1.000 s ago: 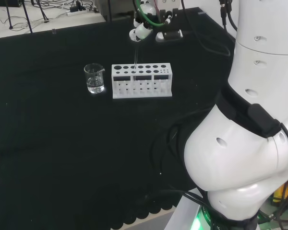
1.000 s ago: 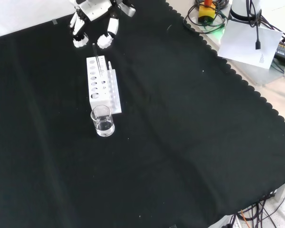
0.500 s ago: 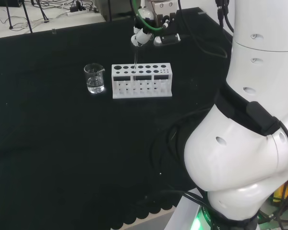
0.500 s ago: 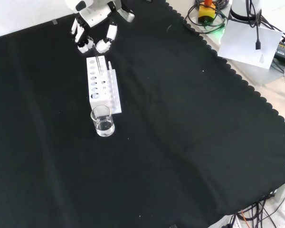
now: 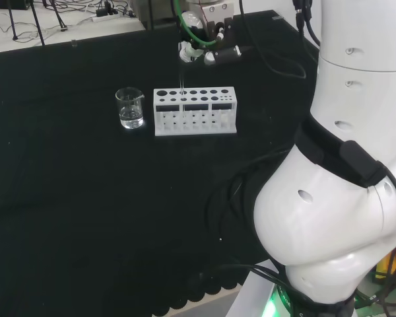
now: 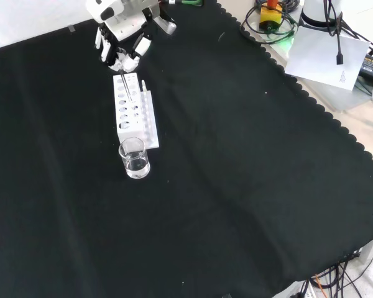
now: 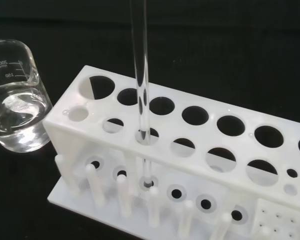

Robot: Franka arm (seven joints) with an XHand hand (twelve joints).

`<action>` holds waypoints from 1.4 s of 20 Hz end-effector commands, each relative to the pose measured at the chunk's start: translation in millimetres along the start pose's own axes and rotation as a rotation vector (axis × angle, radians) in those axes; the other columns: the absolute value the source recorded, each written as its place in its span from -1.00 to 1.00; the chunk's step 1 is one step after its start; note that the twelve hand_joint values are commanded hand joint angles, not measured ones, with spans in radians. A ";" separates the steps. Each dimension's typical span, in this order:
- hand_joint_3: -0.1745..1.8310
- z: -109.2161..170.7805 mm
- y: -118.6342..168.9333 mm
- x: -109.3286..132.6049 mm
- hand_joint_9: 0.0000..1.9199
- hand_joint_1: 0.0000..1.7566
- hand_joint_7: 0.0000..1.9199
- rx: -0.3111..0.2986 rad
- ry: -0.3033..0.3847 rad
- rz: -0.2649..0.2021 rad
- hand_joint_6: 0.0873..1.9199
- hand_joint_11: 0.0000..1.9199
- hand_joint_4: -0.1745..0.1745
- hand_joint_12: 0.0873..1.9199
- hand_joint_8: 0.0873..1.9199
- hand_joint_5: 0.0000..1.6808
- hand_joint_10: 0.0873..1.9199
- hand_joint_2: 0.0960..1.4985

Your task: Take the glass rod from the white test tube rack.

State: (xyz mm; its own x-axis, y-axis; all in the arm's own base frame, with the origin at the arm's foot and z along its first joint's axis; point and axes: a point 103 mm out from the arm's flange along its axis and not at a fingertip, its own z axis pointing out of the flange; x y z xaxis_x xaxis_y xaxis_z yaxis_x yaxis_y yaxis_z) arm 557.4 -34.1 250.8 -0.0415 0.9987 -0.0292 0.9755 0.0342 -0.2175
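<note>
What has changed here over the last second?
The hand has closed in over the top of the glass rod, its fingers drawing together round it. The rod still stands in the white test tube rack; rack and beaker have not moved.

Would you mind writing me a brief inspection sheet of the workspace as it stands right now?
Surface: black cloth, bare over most of its area.
Job's things: glass rod upright in a hole of the white test tube rack, its lower end in the base.
Clutter: beaker with clear liquid, beside the rack's end.
Grippers: hand at the rod's top, fingers closing around it; contact cannot be confirmed.
Cables: green and black cables at the wrist; more at the cloth's edge.
Surroundings: white paper sheet beyond the cloth.
</note>
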 end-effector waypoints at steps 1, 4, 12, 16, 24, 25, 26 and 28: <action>-0.34 3.4 -1.0 0.9 0.32 0.20 0.07 0.047 0.016 0.014 0.04 -0.06 -0.97 0.26 0.05 -0.21 -0.02 0.13; -0.06 3.7 -2.7 -3.7 0.29 0.20 -0.08 0.067 0.021 0.022 0.03 -0.05 -0.70 0.27 -0.06 -0.41 -0.10 -0.11; 0.01 -2.2 -6.9 3.3 0.25 0.18 -0.24 0.098 0.044 0.018 -0.19 -0.06 -0.44 0.29 -0.16 -0.66 -0.18 -0.23; 0.00 -2.9 -2.8 18.0 0.27 0.18 -0.23 0.094 0.045 -0.012 -0.25 -0.06 -0.44 0.30 -0.17 -0.65 -0.19 -0.23; -0.04 -2.6 2.4 15.7 0.43 0.23 0.06 0.062 0.053 -0.023 -0.13 0.30 -0.95 0.17 -0.19 -0.16 -0.14 -0.17; -0.17 -2.6 3.6 15.2 0.47 0.26 0.11 0.053 0.057 -0.025 -0.05 0.39 -0.98 0.15 -0.16 -0.04 -0.12 -0.05; -0.32 -2.7 4.5 15.4 0.49 0.28 0.14 0.049 0.055 -0.026 0.01 0.47 -1.00 0.11 -0.13 0.04 -0.10 0.08; -0.48 -3.1 7.8 18.7 0.52 0.30 0.18 0.044 0.049 -0.030 0.04 0.57 -1.00 0.09 -0.10 0.13 -0.07 0.21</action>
State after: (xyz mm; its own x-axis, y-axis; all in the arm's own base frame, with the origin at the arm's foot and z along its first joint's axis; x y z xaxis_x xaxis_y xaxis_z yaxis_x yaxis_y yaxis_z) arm 560.9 -17.7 252.7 -0.0523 0.9982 0.0286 0.9608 0.0581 -0.2710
